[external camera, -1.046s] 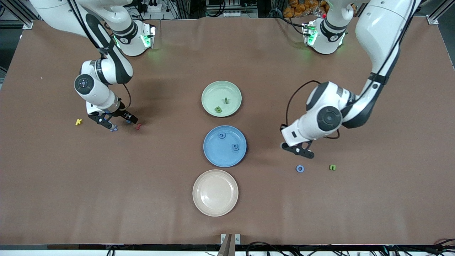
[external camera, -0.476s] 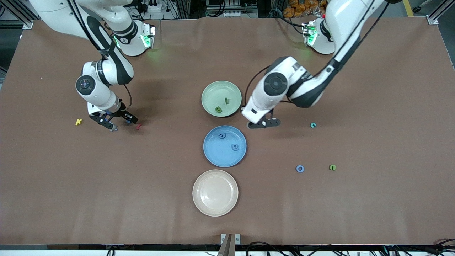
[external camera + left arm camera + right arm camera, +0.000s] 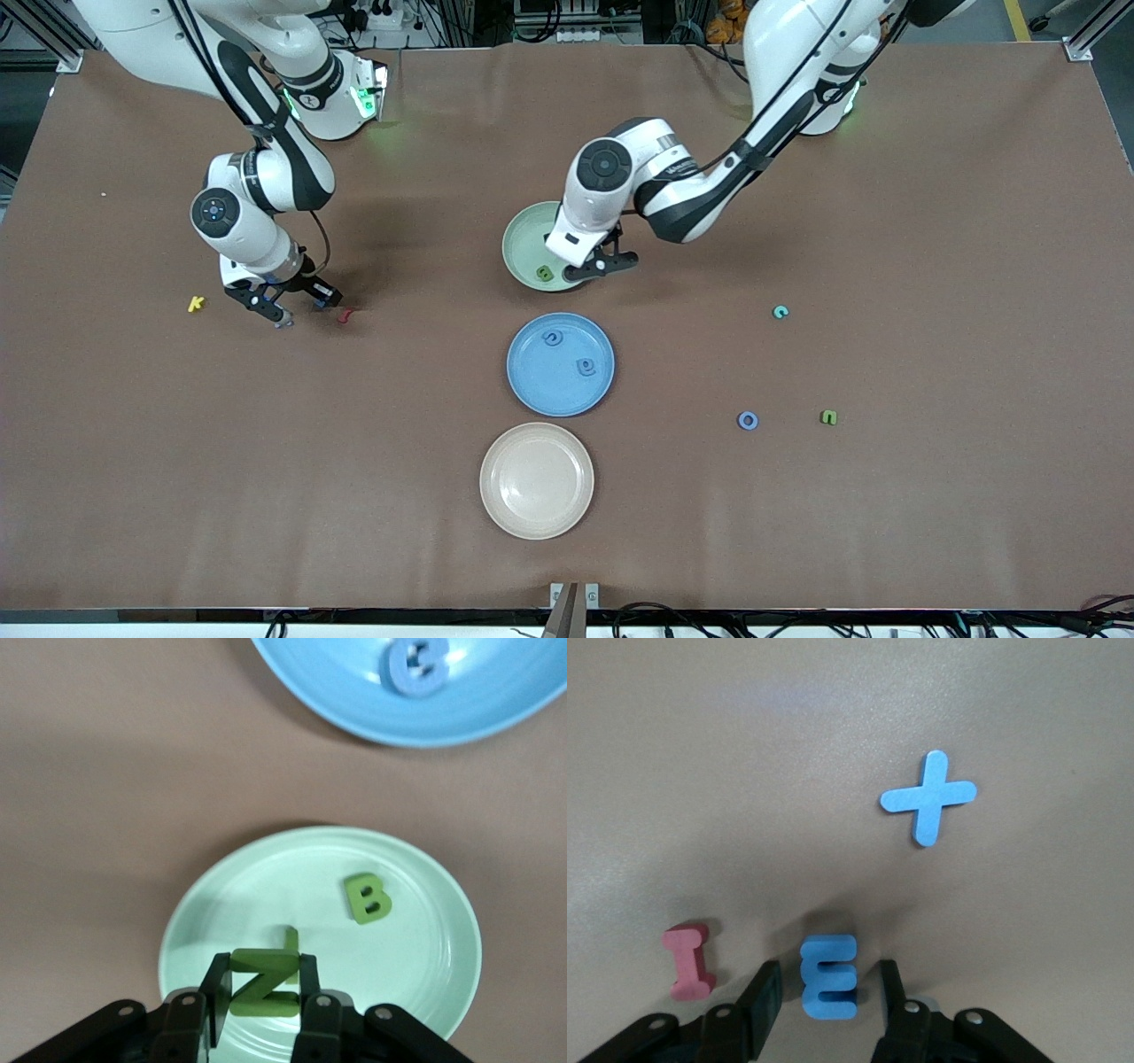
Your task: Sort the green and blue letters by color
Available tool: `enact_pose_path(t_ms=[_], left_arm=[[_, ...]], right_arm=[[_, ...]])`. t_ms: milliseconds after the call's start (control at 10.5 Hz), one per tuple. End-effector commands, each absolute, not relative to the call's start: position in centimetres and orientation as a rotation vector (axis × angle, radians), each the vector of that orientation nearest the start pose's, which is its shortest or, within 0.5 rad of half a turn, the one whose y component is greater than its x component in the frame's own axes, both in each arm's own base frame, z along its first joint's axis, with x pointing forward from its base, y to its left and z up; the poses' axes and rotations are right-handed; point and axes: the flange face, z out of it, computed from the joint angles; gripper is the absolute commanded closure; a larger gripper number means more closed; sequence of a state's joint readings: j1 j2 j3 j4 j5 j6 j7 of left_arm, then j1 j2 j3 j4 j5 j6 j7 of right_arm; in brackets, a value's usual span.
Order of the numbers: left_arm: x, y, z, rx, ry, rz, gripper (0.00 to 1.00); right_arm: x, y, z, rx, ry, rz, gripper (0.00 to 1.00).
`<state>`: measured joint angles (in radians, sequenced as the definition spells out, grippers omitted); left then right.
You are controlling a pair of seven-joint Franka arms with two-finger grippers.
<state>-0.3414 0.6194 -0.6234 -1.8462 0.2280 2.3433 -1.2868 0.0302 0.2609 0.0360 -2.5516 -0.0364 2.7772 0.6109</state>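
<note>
Holding green Z (image 3: 263, 983) over green plate (image 3: 521, 232) rim for colour drop: left gripper (image 3: 263, 1005) | right gripper (image 3: 828, 1001) narrow-open, astride blue E (image 3: 829, 976) on the tabletop, ready to pinch.

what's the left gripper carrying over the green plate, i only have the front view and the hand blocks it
Observer: The left gripper is shut on a green Z, hanging over the green plate.
Operator: what's already in that plate
Observer: A green B lying flat, plus another green piece partly hidden by the Z.
Operator: and the right gripper, got anything
Observer: Not yet. The right gripper is open, its fingers flanking a blue E that lies on the table, a gap on each side. A red I lies beside the E.
</note>
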Motion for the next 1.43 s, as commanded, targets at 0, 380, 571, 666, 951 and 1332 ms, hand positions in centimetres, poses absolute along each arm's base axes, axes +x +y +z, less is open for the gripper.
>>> enact_pose_path(t_ms=[0,380,571,666,951,1332], left_arm=[[38.1,-53.1,22.1,-3.182,-0.424,0.181,0.88],[38.4,-53.7,23.5,-3.205,-0.357,0.095,0.0],[41.6,-51.7,26.4,-3.214,-0.363,-0.039,0.0],[43.9,-49.9,28.3,-3.223,-0.382,-0.093,0.0],[50.9,-42.0,29.8,-3.188,-0.237,-0.135,0.0],[57.6,-31.5,28.6,-3.162,0.054,-0.111,0.0]], right_arm=[[44.1,3.2,16.7,-3.059,0.79,0.063,0.78],[44.6,3.1,18.5,-3.08,0.744,0.085,0.88],[46.3,3.0,22.1,-3.094,0.751,0.128,0.91],[47.1,3.1,23.7,-3.098,0.751,0.134,0.91],[50.3,6.8,27.2,-3.089,0.686,0.051,0.95],[55.0,18.6,30.1,-3.077,0.416,-0.081,0.97]])
